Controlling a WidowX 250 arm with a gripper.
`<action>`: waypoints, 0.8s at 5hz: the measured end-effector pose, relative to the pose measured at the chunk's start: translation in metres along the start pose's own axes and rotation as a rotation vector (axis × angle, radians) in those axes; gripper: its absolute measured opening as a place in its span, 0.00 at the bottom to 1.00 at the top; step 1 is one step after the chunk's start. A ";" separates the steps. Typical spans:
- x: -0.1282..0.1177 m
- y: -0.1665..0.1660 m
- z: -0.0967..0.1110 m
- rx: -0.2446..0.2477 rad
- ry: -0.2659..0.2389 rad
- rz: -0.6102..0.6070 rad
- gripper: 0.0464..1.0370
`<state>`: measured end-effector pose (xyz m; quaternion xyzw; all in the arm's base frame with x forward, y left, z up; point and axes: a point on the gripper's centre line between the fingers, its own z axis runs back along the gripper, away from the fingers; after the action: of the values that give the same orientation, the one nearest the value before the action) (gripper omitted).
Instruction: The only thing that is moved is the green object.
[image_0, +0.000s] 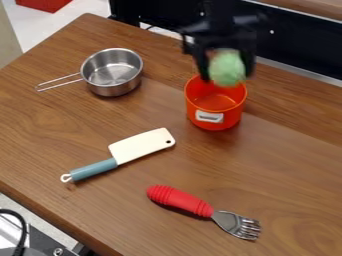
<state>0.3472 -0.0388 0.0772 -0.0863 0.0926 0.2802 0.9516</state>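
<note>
At the top right of centre, the black gripper (224, 67) hangs over the red-orange pot, shut on a rounded pale green object (227, 68). The green object is between the two fingers, in front of and above the pot's far rim. The orange pot (215, 117) stands upright on the wooden table with a white tab on its near side. Part of its far rim is hidden behind the green object and the gripper.
A steel saucepan (113, 72) stands at the upper left, handle pointing left. A cleaver (141, 146) with a blue-grey handle lies left of centre. A fork (180, 200) with a red handle lies at the lower right. The wooden table's edge (40, 212) runs along the lower left.
</note>
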 end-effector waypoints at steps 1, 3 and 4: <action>-0.002 -0.009 -0.010 0.015 -0.014 -0.016 0.78; 0.009 0.012 -0.016 0.014 -0.023 0.010 0.78; 0.013 0.023 -0.020 0.013 -0.020 0.035 0.78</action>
<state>0.3425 -0.0171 0.0526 -0.0759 0.0861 0.2972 0.9479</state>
